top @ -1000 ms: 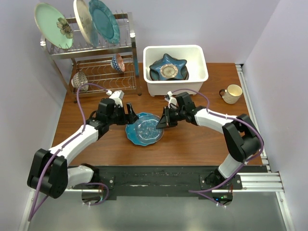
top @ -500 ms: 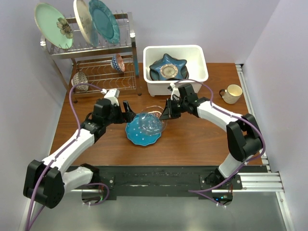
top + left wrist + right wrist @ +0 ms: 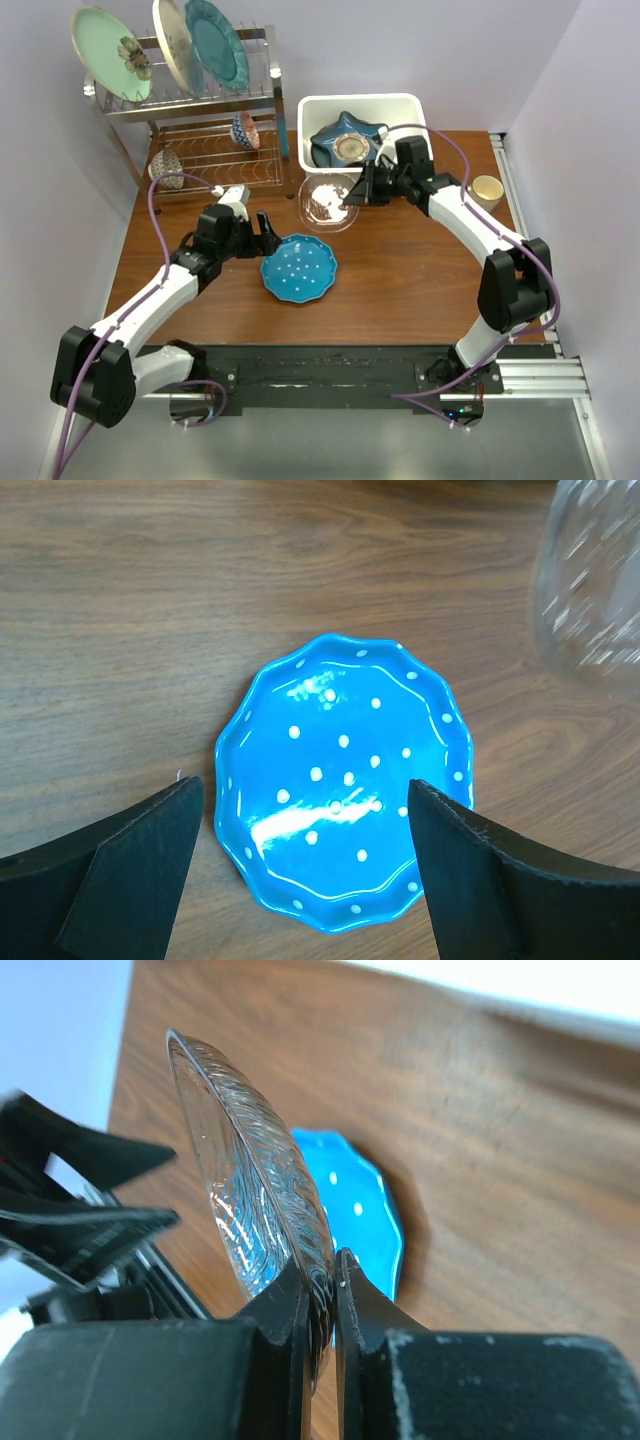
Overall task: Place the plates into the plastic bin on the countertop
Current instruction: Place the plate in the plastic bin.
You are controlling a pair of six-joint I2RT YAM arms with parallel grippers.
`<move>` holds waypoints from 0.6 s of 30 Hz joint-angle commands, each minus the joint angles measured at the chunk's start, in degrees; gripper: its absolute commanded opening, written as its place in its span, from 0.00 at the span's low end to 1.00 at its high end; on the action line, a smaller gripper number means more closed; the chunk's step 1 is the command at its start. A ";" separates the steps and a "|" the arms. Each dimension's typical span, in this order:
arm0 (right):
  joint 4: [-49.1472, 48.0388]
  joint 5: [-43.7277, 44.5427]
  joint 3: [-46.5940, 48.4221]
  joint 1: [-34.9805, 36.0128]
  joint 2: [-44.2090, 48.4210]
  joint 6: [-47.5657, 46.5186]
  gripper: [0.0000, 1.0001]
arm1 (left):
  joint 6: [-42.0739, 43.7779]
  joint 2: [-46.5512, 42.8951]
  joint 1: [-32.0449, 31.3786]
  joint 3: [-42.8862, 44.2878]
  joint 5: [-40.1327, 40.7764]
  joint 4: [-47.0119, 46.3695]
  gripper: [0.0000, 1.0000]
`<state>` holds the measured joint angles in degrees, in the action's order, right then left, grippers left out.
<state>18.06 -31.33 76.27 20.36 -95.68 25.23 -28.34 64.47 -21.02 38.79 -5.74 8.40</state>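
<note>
Gripping the clear plate (image 3: 328, 203) by its rim just before the plastic bin (image 3: 365, 98), right jaws should lift it over the wall before release; left jaws gape above the blue plate (image 3: 298, 268).

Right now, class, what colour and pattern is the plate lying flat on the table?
The plate is bright blue with white dots; clearest from the left wrist.

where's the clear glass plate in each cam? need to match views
Top external: clear glass plate centre, just in front of the white bin, held at its edge by the right gripper.
Left wrist: top right corner, blurred, cropped.
Right wrist: centre, edge-on, rim pinched between the fingers.
Shared landmark: blue dotted plate, flat on the countertop.
</note>
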 commanded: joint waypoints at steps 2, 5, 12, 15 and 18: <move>-0.22 -1.98 7.31 -1.37 -1.35 0.87 0.00 | 1.44 1.10 0.10 2.17 -0.24 -0.67 0.88; -0.05 -1.98 10.38 -1.90 -2.76 1.31 0.00 | 1.62 1.80 0.10 2.35 -0.41 -0.76 0.88; -0.58 -2.50 17.41 -3.22 -6.62 3.50 0.00 | 1.79 2.50 0.19 2.70 -0.41 -0.41 0.88; -1.01 -2.33 19.61 -3.66 -8.03 4.38 0.00 | 1.79 2.68 0.19 2.70 -0.59 -0.41 0.88; -1.54 -2.07 21.28 -4.19 -9.35 5.17 0.00 | 1.97 2.86 0.19 2.70 -0.68 -0.41 0.88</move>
<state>18.68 -32.53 93.41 16.91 -104.38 28.49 -27.81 66.96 -21.02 39.18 -5.78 8.80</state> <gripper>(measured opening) 0.082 0.874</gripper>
